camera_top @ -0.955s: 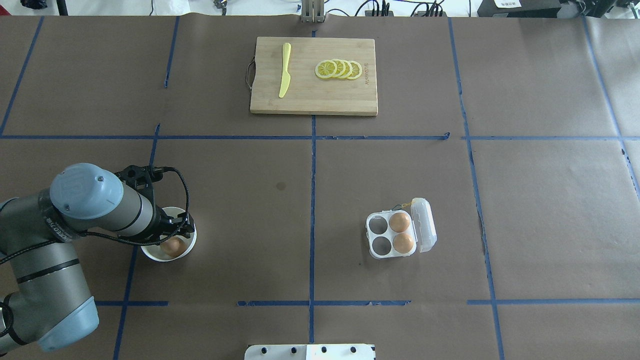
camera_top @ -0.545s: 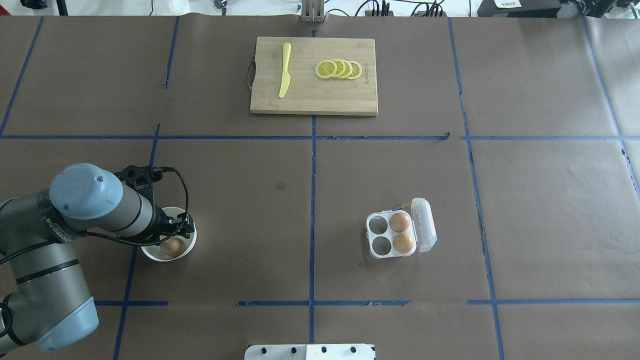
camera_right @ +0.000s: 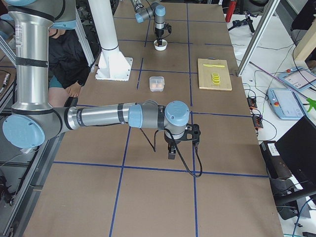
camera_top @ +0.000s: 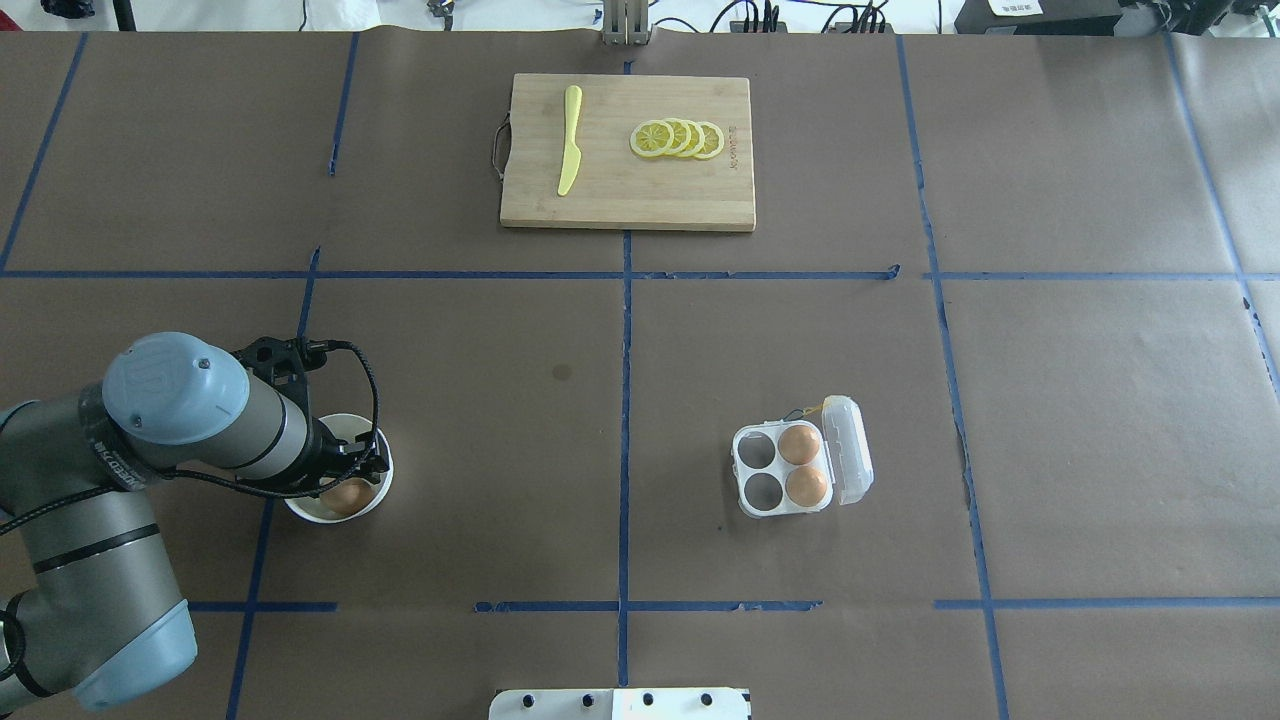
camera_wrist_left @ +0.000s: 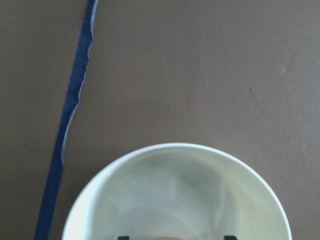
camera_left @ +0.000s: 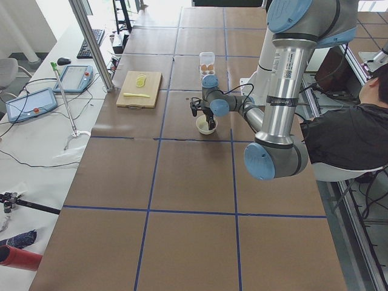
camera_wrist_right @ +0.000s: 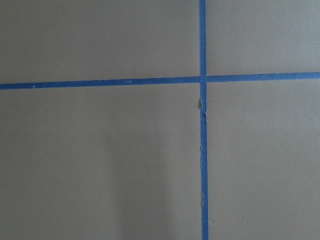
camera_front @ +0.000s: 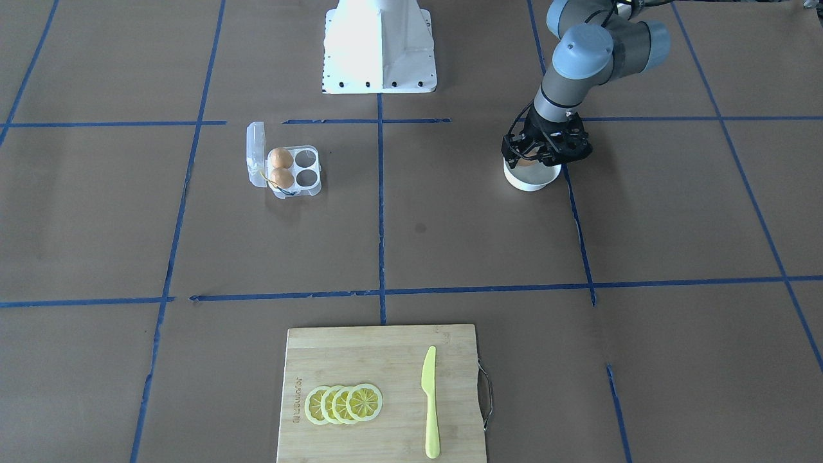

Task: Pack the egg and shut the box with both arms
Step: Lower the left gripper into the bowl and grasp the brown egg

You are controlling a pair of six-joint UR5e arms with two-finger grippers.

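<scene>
A tan egg point(camera_top: 347, 495) lies in a white bowl point(camera_top: 383, 480) at the left front of the table. My left gripper point(camera_top: 352, 464) hangs straight down into this bowl, over the egg. In the left wrist view the bowl point(camera_wrist_left: 150, 170) fills the lower half, and two black fingertips point(camera_wrist_left: 123, 237) stand wide apart with the egg's top between them, so the gripper is open. The clear four-cell box point(camera_top: 742, 478) lies right of centre with its lid point(camera_top: 850, 450) open and two eggs point(camera_top: 800, 444) in its right cells. My right gripper point(camera_right: 171, 152) shows only in the exterior right view; it is open.
A wooden cutting board point(camera_top: 628, 195) with a yellow knife point(camera_top: 569, 140) and lemon slices point(camera_top: 678, 138) lies at the table's far middle. The white base block point(camera_front: 379, 45) stands at the robot's edge. Blue tape lines cross the brown table cover.
My left arm has shifted slightly and the gripper is still in the bowl over the egg. The box and its eggs have not moved.
</scene>
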